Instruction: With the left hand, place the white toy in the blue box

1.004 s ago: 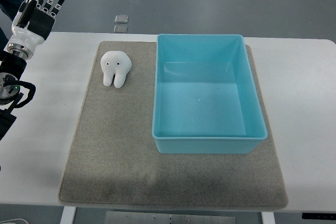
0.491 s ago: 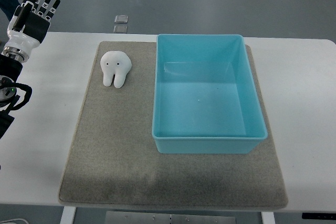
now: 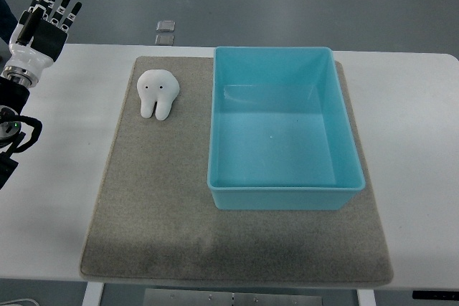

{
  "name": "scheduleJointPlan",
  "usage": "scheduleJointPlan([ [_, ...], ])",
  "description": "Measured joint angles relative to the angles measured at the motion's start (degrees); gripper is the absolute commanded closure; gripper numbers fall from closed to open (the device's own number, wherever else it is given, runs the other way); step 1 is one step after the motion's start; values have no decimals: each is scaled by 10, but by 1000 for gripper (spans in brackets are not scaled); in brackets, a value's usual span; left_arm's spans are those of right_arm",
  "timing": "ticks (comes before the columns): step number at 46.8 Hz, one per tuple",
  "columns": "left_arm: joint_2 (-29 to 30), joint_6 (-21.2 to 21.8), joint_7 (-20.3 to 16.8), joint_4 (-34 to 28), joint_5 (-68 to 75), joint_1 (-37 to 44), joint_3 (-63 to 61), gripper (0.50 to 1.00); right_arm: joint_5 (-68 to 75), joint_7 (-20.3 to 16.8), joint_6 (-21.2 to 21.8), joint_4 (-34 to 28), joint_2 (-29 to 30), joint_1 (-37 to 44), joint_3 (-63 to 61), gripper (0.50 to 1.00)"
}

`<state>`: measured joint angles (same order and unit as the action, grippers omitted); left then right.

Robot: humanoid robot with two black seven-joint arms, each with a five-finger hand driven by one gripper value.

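Observation:
A white tooth-shaped toy (image 3: 158, 93) with two black eyes lies on the grey mat (image 3: 158, 206), just left of the blue box (image 3: 283, 127). The box is an open rectangular tub with nothing inside. My left hand (image 3: 50, 6) hovers at the far upper left, over the table's back corner, well away from the toy. Its fingers are spread straight and hold nothing. The right arm does not show.
The mat covers most of the white table (image 3: 416, 141). Two small square tiles (image 3: 166, 31) lie on the floor beyond the table's back edge. A dark sleeve-like shape sits at the upper left corner of the picture.
My left hand has drifted left and slightly down, away from the toy. The toy and box have not moved.

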<state>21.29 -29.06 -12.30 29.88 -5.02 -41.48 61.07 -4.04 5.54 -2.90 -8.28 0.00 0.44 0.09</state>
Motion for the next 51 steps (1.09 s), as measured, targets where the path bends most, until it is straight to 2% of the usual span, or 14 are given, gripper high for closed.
scheduleJointPlan([
  [12,3,3,-3,-14,13,-23,-60,508,0,0,0,0,0,0,0,564],
  [24,27,-1,-16,-6,162,-51,-106,519,0,0,0,0,0,0,0,564],
  [28,32,-1,-41,-1,237,-62,-106,519,0,0,0,0,0,0,0,564],
  [37,50,15,-127,18,441,-75,-106,519,0,0,0,0,0,0,0,564],
  [42,51,29,-136,39,512,-76,-106,516,0,0,0,0,0,0,0,564],
  [51,66,36,-136,65,541,-82,-116,510,0,0,0,0,0,0,0,562],
])
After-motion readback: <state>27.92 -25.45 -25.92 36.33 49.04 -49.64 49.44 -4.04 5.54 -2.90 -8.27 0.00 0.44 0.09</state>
